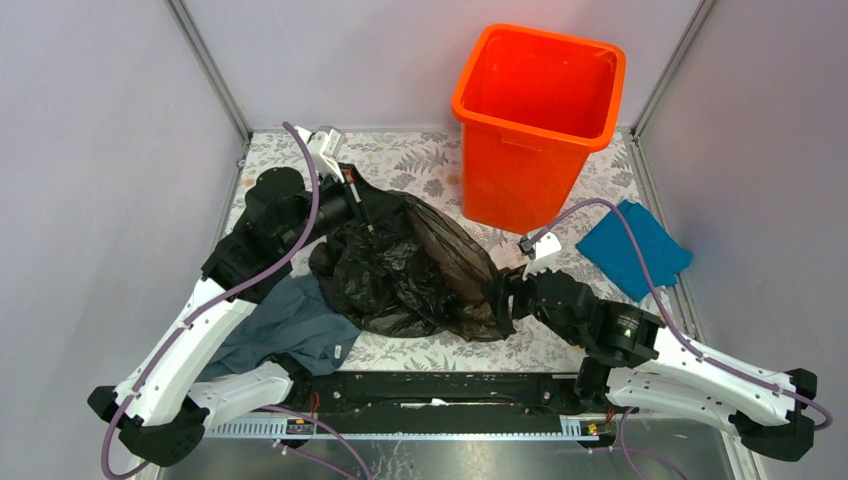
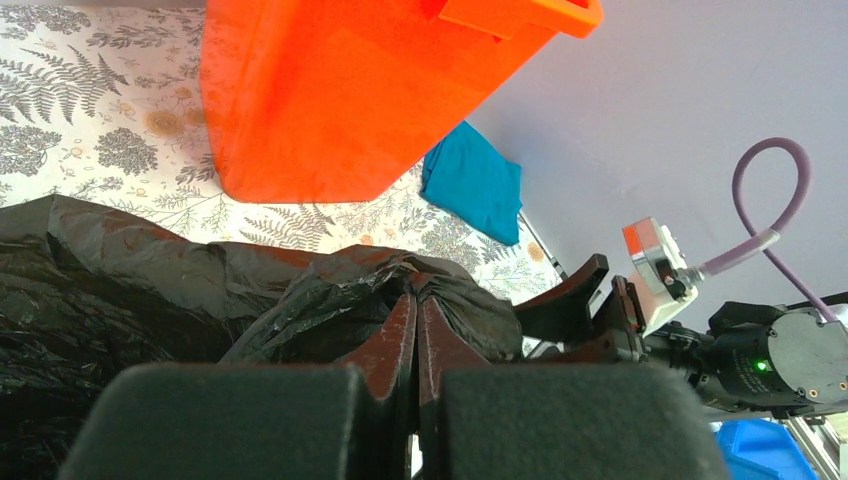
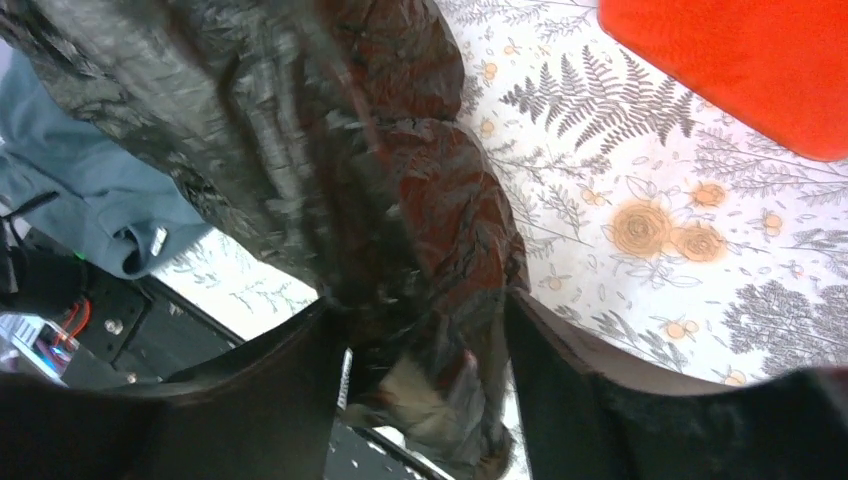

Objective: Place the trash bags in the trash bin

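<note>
Grey-blue cloth (image 1: 290, 325), bright blue cloth (image 1: 632, 248)

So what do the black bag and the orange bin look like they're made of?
The trash bag: thin plastic film, glossy and crinkled, brownish see-through where stretched. The trash bin: probably rigid moulded plastic, judging by its smooth, evenly orange walls, slight sheen and thick rolled rim.

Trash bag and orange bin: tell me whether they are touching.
Apart. The left wrist view shows a strip of patterned tablecloth between the trash bag and the base of the orange bin.
</note>
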